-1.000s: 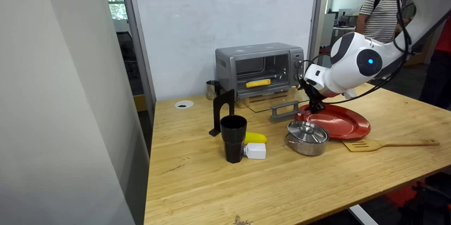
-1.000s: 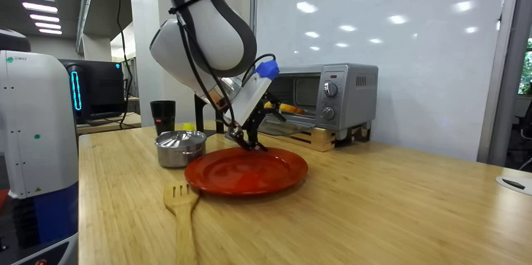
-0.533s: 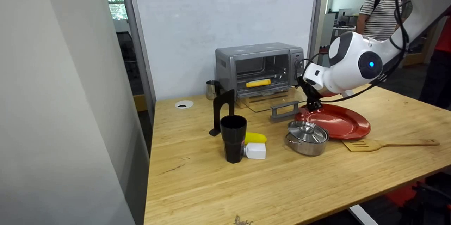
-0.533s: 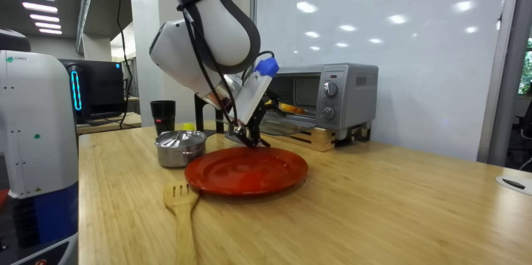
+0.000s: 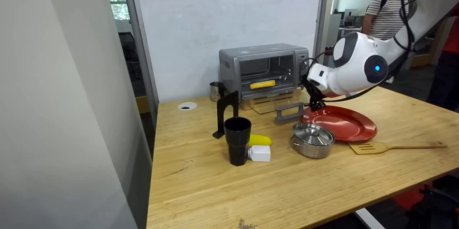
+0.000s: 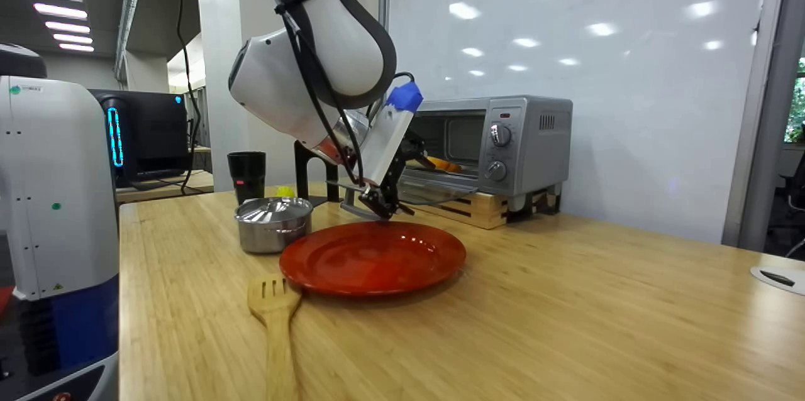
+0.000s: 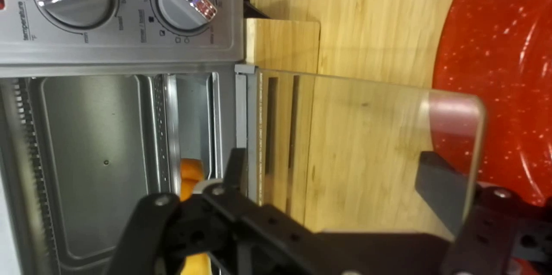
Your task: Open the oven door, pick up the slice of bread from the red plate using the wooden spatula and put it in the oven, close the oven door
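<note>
"Where do we see the bread (image 5: 263, 84)?"

"It sits inside the oven (image 5: 265, 50), and the glass door (image 5: 276, 102) is folded down."

"And what about our gripper (image 6: 420, 187)?"

"It's spread wide, holding nothing, near the door and the red plate (image 6: 374, 263). We can't tell if it touches the door."

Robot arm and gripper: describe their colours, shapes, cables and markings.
The arm is rounded white with dark bands; a round black joint cap bears a blue light. Black cables run along the arm. The gripper is black, with jointed fingers; beside it, a white panel ends in a blue patch.
</note>
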Motion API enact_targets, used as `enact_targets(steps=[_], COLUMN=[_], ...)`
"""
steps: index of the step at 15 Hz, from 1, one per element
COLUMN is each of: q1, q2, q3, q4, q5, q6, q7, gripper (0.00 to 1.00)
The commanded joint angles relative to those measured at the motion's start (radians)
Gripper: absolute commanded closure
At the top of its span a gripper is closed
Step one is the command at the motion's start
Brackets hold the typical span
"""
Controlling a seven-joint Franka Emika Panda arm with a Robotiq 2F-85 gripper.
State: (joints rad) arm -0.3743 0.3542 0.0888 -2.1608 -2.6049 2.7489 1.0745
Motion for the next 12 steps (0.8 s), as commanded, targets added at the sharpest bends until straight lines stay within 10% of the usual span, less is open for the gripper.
enact_targets(steps=[1,12], q1=[-0.018,-0.033], q2=[0.014,-0.027], q3=[0.033,0.079], q4=[0.027,-0.011], q5=[0.0,0.0], q6=[-0.038,-0.09], q7=[-0.016,-0.021], gripper=[0.0,0.0])
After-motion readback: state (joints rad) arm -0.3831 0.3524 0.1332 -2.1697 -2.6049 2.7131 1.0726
